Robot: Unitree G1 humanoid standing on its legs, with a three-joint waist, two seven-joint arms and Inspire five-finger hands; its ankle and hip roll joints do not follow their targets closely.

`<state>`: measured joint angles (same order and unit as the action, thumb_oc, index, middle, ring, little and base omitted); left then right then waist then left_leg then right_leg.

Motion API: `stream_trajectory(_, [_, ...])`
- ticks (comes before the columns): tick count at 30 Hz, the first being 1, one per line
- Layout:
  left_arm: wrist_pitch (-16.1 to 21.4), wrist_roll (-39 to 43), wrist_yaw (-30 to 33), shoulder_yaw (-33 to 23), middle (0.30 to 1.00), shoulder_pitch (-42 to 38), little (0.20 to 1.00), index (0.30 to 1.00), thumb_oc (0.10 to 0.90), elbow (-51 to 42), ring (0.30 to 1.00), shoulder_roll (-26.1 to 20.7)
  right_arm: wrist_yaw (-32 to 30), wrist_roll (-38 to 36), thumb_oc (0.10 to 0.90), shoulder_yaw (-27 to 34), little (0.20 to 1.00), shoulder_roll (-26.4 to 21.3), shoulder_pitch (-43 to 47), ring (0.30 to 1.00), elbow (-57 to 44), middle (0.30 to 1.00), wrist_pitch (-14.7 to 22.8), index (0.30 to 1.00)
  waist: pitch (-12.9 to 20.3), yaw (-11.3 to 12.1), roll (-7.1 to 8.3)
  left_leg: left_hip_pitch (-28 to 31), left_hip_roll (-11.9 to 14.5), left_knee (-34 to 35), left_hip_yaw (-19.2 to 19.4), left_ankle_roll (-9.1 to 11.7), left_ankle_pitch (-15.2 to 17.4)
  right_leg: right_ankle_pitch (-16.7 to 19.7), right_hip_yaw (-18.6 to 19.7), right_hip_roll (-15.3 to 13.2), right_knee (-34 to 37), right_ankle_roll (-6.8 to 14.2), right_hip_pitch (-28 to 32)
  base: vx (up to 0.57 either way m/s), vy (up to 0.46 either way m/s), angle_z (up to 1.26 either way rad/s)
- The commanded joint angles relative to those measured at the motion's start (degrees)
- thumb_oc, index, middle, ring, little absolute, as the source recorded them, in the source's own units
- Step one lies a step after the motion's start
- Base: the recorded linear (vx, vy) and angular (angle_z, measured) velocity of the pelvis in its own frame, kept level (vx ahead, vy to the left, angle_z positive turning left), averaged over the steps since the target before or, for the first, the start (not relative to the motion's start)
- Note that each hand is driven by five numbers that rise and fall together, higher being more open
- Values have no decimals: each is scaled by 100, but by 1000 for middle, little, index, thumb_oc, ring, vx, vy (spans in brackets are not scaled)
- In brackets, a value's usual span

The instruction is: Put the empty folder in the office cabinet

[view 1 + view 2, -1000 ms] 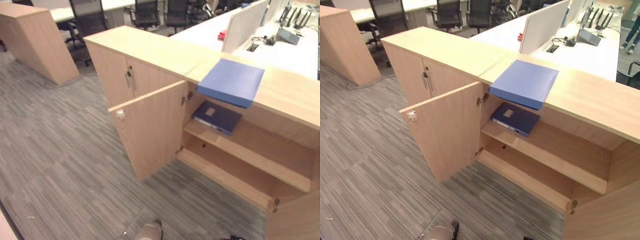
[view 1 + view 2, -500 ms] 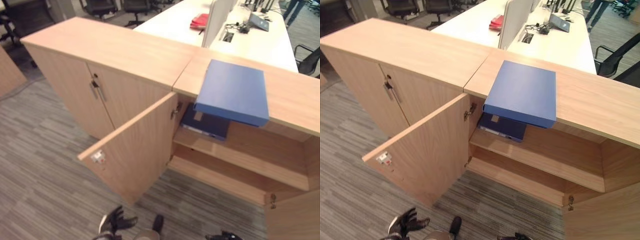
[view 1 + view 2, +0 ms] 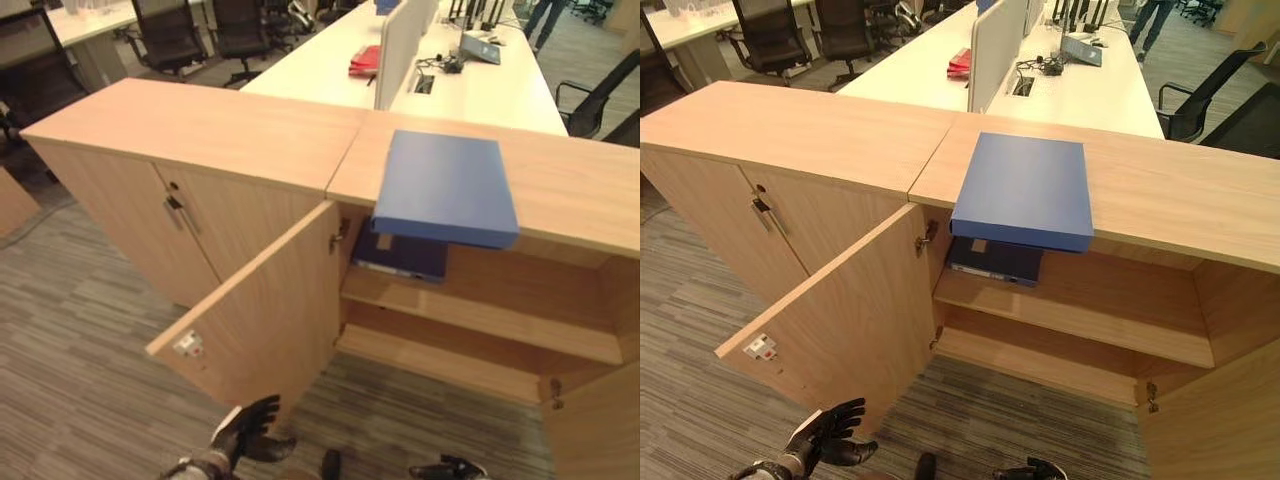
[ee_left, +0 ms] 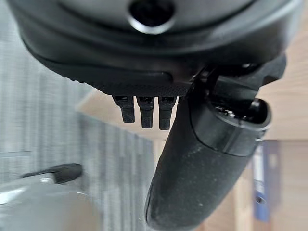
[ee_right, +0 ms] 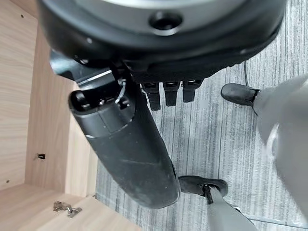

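A light blue folder (image 3: 445,188) lies flat on the wooden top of the office cabinet (image 3: 580,180), its front edge hanging slightly over the open compartment. Below it, a dark blue binder (image 3: 400,257) lies on the upper shelf (image 3: 500,315). The cabinet's left door (image 3: 260,320) stands swung open towards me. My left hand (image 3: 245,432) hangs low in front of that door, its fingers spread and holding nothing. Down by the floor before the open compartment, my right hand (image 3: 450,467) is relaxed and empty. Both hands are well below the folder.
To the left stands a shut cabinet with metal handles (image 3: 175,205). The right door (image 3: 600,420) is open at the lower right. Behind are white desks (image 3: 480,90) with a red item (image 3: 365,60), a divider and office chairs (image 3: 165,35). Grey carpet covers the floor.
The camera has moved closer and turned to face the open cabinet, so the whole picture has shifted. The folder lies where it was. Both hands have come into view at the bottom edge.
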<state>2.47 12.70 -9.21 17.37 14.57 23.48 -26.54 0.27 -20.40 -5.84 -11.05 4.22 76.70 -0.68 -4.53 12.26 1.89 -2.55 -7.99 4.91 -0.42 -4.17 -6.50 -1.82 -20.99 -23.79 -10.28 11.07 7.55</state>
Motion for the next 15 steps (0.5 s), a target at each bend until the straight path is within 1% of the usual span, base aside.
stream_trajectory(1, [304, -40, -167, -183, 900, -63, 900, 900, 800, -593, 900, -241, 100, 23, 800, -37, 900, -67, 180, 900, -161, 900, 94, 900, -83, 86, 44, 389, -113, 9, -412, -33, 792, 1525, 313, -612, -737, 151, -441, 75, 105, 1])
stream_trajectory(2, [276, 17, -212, -176, 900, -64, 900, 900, 800, -751, 900, -227, 118, 13, 800, -123, 900, -43, 218, 900, -247, 900, 103, 900, -163, 103, 40, 471, -64, 9, -316, -21, 886, 1604, 144, -715, -807, 108, -697, 155, -6, -10])
stream_trajectory(3, [294, 53, -219, -160, 900, -77, 900, 900, 800, -845, 900, -234, 145, 30, 800, -161, 900, -47, 250, 900, -273, 900, 102, 900, -177, 91, 28, 551, 20, 9, -339, 35, 1032, 1399, 134, -646, -709, 202, -780, 58, -39, -22])
stream_trajectory(4, [291, 56, -221, -162, 900, -77, 900, 900, 800, -857, 900, -232, 145, 29, 800, -158, 900, -53, 255, 900, -274, 900, 103, 900, -198, 93, 13, 493, 19, 9, -270, 21, 911, 1494, 38, -656, -662, 88, -807, 21, -95, -24])
stream_trajectory(5, [305, 91, -216, -142, 900, -105, 900, 900, 800, -903, 900, -242, 173, 35, 800, -196, 900, -61, 306, 900, -324, 900, 100, 900, -229, 62, -18, 488, 86, 9, -269, 54, 909, 1422, 7, -553, -494, 79, -909, -63, -122, -23])
stream_trajectory(7, [346, 138, -145, -100, 900, -223, 900, 900, 800, -1002, 900, -256, 188, 72, 800, -355, 900, -71, 457, 900, -502, 900, 113, 900, -371, -22, -60, 557, 246, 9, -317, 136, 914, 1273, 92, -196, -32, 92, -1178, 48, -220, -4])
stream_trajectory(8, [374, 121, -99, -90, 900, -277, 900, 900, 800, -1039, 900, -266, 187, 86, 800, -435, 900, -61, 512, 900, -592, 900, 127, 900, -438, -80, -59, 629, 283, 9, -358, 159, 933, 1269, 189, -8, 149, 116, -1378, 148, -296, -9])
stream_trajectory(9, [419, 79, -35, -75, 900, -428, 900, 900, 800, -1089, 900, -247, 193, 111, 800, -591, 900, -60, 593, 900, -733, 900, 147, 900, -551, -143, -27, 753, 356, 9, -457, 230, 955, 1384, 347, 235, 474, 181, -1681, 189, -307, -5])
stream_trajectory(10, [437, 60, -3, -91, 900, -488, 900, 900, 800, -1100, 900, -245, 193, 146, 800, -647, 900, -69, 608, 900, -802, 900, 148, 900, -594, -153, -16, 810, 412, 9, -498, 275, 977, 1450, 363, 302, 559, 203, -1751, 155, -242, -1])
stream_trajectory(11, [437, 60, -3, -91, 900, -488, 900, 900, 800, -1100, 900, -245, 193, 146, 800, -647, 900, -69, 608, 900, -802, 900, 148, 900, -594, -153, -16, 810, 412, 9, -498, 275, 977, 1450, 363, 302, 559, 203, -1751, 138, -181, 23])
stream_trajectory(12, [446, 66, 22, -127, 900, -535, 900, 900, 800, -1119, 900, -216, 183, 207, 800, -669, 900, -67, 618, 900, -856, 900, 137, 900, -597, -165, 14, 858, 436, 9, -597, 330, 1012, 1405, 293, 366, 778, 177, -1595, 233, -279, 41])
stream_trajectory(13, [432, 153, 137, -201, 900, -574, 900, 900, 800, -1076, 900, -139, 117, 306, 800, -702, 900, -64, 650, 900, -832, 900, 131, 900, -531, -135, 75, 914, 534, 9, -649, 397, 1092, 1379, 168, 382, 910, 159, -1393, 324, -403, 95])
stream_trajectory(15, [374, 370, 234, -252, 900, -601, 900, 900, 800, -983, 900, -16, 147, 408, 800, -837, 900, -44, 695, 900, -897, 900, 91, 900, -433, -167, 93, 926, 754, 9, -715, 475, 1102, 1302, 74, 468, 848, 99, -1325, 251, -315, 121])
